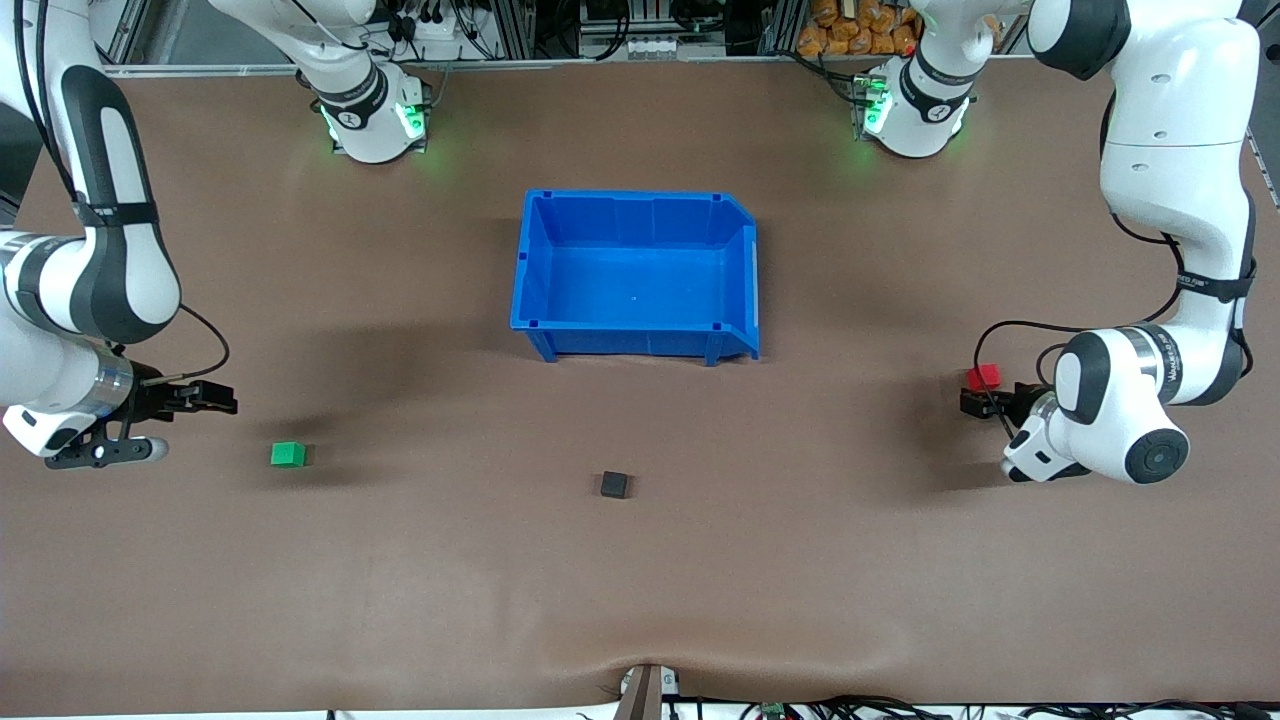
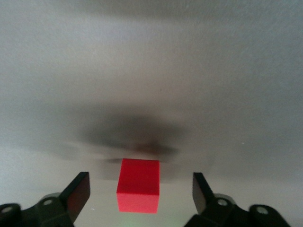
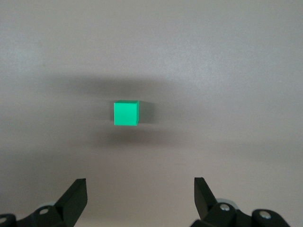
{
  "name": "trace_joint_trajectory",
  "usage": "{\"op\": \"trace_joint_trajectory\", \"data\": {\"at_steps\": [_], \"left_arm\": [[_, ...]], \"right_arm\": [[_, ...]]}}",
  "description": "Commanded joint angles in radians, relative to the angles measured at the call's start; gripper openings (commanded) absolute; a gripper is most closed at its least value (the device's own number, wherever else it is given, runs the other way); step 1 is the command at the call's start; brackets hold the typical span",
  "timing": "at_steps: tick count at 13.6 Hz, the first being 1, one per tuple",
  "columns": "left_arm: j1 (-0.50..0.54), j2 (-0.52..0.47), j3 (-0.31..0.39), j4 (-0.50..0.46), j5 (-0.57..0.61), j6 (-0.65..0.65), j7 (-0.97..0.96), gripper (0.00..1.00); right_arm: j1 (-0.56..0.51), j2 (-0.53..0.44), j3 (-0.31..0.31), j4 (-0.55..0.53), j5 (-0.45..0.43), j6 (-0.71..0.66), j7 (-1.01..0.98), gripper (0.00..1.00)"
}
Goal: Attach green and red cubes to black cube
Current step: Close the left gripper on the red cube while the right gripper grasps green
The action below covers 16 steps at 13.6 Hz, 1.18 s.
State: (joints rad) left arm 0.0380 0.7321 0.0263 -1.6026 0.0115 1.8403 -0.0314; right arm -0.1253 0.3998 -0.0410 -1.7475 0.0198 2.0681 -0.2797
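Observation:
The red cube [image 1: 984, 377] sits on the brown table toward the left arm's end. My left gripper [image 1: 978, 402] is low at it. In the left wrist view the red cube [image 2: 138, 187] lies between the two fingers of the left gripper [image 2: 140, 179], which is open with a gap on each side. The green cube [image 1: 288, 454] rests toward the right arm's end. My right gripper [image 1: 213, 400] hovers close by, open and empty. In the right wrist view the green cube [image 3: 126, 113] lies ahead of the right gripper [image 3: 140, 182]. The black cube [image 1: 614, 485] stands alone mid-table, nearer the front camera than the bin.
A blue bin [image 1: 536, 262] with nothing in it stands in the middle of the table, farther from the front camera than the black cube. Both arm bases stand along the table's edge farthest from that camera.

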Motion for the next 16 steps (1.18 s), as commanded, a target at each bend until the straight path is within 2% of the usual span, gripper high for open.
{"op": "trace_joint_trajectory", "data": {"at_steps": [1,2,3,5,13,14,16], "left_arm": [[-0.004,-0.019,0.001,-0.028,0.021,0.011,-0.002,0.85],[-0.004,-0.019,0.000,-0.028,0.021,0.011,0.004,0.81],[-0.004,-0.017,0.000,-0.028,0.021,0.011,0.010,0.72],[-0.004,-0.017,0.000,-0.028,0.021,0.011,0.011,0.66],[-0.004,-0.016,-0.002,-0.027,0.036,0.011,0.015,0.64],[-0.004,-0.016,-0.002,-0.028,0.036,0.011,0.018,0.60],[-0.003,-0.016,-0.003,-0.028,0.036,0.010,0.021,0.38]], "right_arm": [[0.007,0.105,0.003,0.071,0.005,0.035,0.019,1.00],[0.016,0.135,0.004,0.071,0.029,0.082,0.023,1.00],[0.024,0.169,0.003,0.071,0.070,0.136,0.022,1.00],[0.039,0.217,0.003,0.074,0.094,0.205,0.022,1.00],[0.042,0.246,0.003,0.085,0.085,0.205,0.007,1.00],[0.045,0.246,0.001,0.082,0.085,0.196,0.008,1.00],[0.042,0.251,0.001,0.080,0.085,0.198,0.002,1.00]]}}
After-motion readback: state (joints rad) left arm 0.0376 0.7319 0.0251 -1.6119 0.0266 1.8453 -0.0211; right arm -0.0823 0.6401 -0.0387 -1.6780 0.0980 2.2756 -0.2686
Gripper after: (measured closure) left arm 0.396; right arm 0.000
